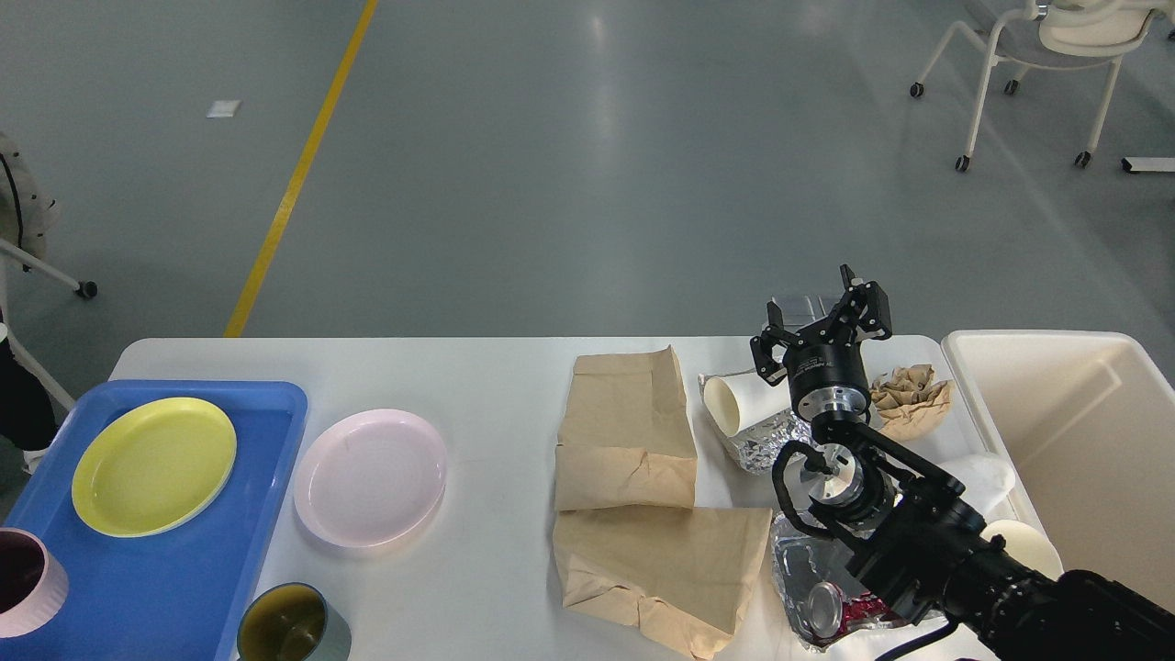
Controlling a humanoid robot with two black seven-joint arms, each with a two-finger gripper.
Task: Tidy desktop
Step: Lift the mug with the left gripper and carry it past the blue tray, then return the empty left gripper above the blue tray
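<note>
The desktop [496, 376] is seen filling the lower half of the view, with the grey floor beyond it. A blue tray [229, 551] is set on its left end. A yellow plate [154, 465] is laid in the tray, and a pink cup [26, 583] is held by the left gripper over the tray's left side. A pink plate [371, 477] is placed just beside the tray. A grey-green cup [294, 624] is seen at the near edge.

Two brown paper bags [633, 496] are laid flat in the middle. A white paper cup [739, 404] is tipped on its side on crumpled foil [766, 439]. A crumpled brown paper [912, 397] is seen near a cream bin [1074, 441] at the right end. A crushed can [831, 610] is laid near the front.

The right gripper [820, 319] is held up over the desktop's far edge, with its fingers spread apart and nothing between them. The left gripper is not seen.
</note>
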